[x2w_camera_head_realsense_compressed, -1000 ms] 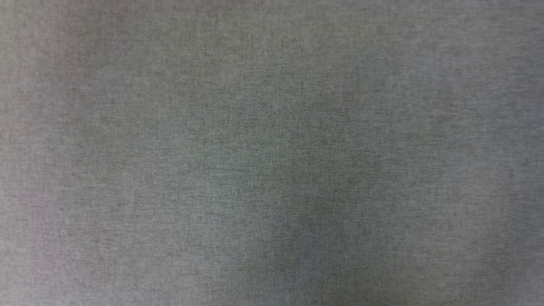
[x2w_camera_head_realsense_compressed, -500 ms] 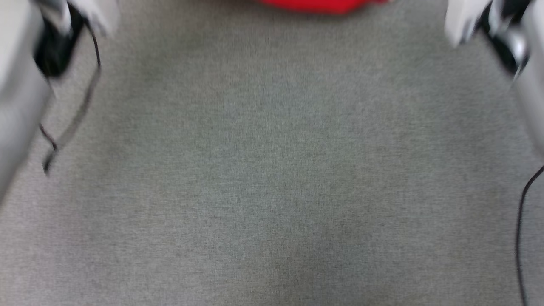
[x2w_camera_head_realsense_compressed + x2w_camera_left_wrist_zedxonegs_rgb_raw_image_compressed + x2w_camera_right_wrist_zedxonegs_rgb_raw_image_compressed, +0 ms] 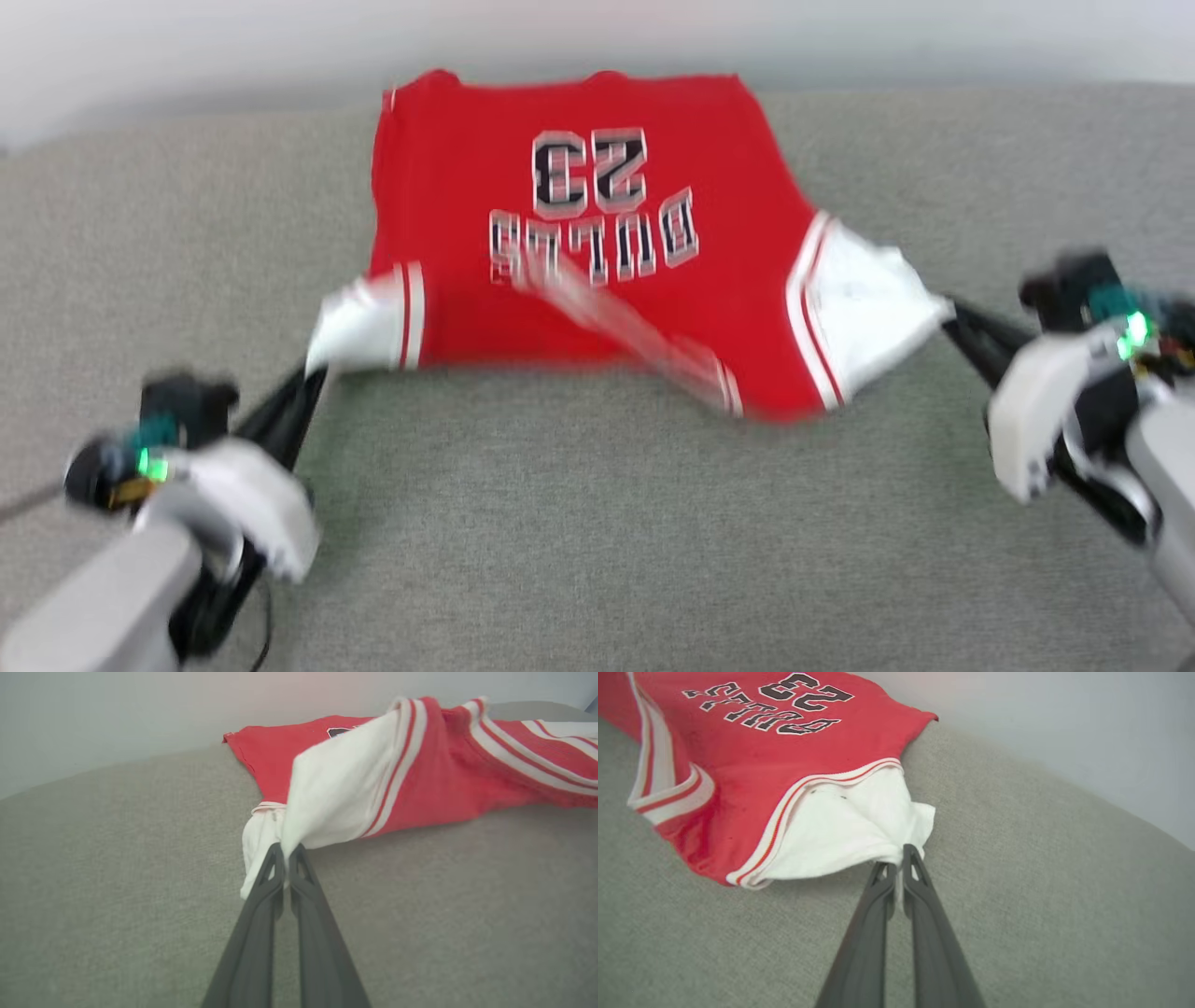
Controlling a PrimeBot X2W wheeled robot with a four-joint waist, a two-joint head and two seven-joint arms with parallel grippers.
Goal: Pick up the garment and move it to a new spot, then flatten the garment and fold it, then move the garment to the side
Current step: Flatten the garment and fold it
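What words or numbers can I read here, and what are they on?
"BULLS": black, white-outlined letters on the red garment, upside down in the head view.
"23": same garment, just beyond the word.
No other text can be read.

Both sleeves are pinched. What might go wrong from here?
1. The left pincer and right pincer each grip just a sleeve tip; a hard pull might slip the jersey free.
2. The striped collar hangs loose between the sleeves and may get creased in during flattening.
3. The hem sits by the back edge of the grey surface; pushing forward could drop it off.
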